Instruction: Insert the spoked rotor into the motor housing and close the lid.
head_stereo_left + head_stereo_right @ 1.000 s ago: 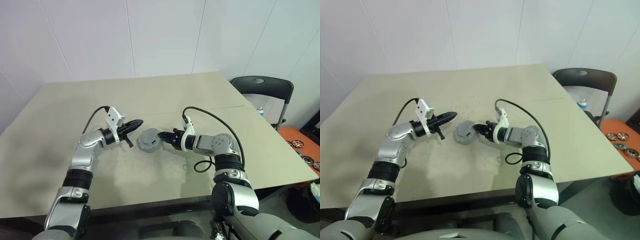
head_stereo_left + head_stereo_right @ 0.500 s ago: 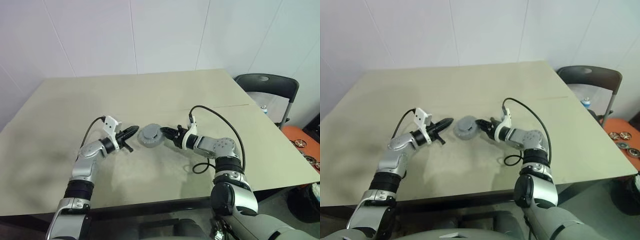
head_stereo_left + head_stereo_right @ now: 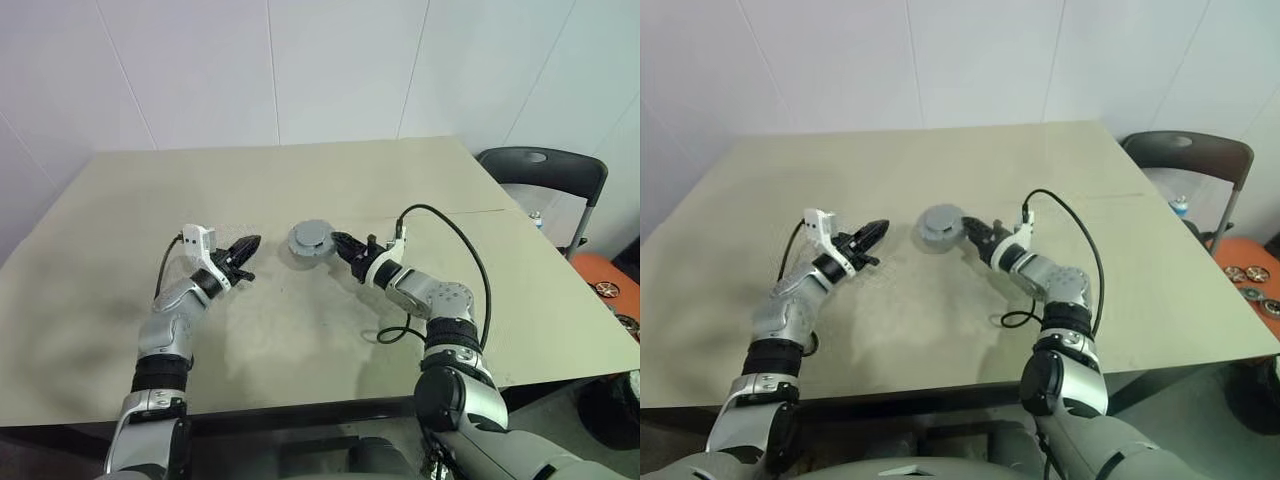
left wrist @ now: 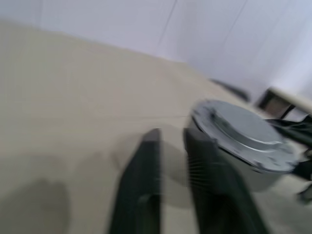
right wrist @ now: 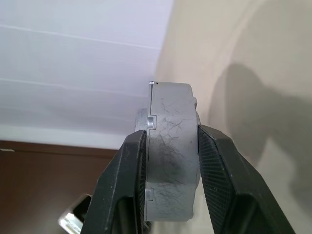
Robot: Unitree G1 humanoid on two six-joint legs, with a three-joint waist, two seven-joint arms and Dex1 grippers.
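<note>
**Right jaws clamped on the grey motor body, left jaws slightly parted beside it**

Centre of the frame in the head views: the right gripper had its two black jaws clamped on a round, matte grey drum, the motor housing, held off the beige worktop. The right wrist view told it best: the drum sat edge-on between the two wedge-shaped fingers, one pressed to each flat face. Its rim was thick and dull grey, marked with fine dark scratches, with small rectangular notches along one edge and a little raised boss on one face. Copper windings could not be made out from these angles; the outside read as plain grey casing.

Left of centre, the left gripper pointed toward the drum, near it but apart. In the left wrist view its jaws stood a narrow gap apart with nothing between them, and beyond the dark, ribbed fingers the drum's top showed as a smooth, pale silvery disc with a stepped lip, blurred.

The worktop was flat, smooth and sand-coloured. At the right edge a dark chair with a curved plastic back stood behind it. A black cable looped over the right forearm.
</note>
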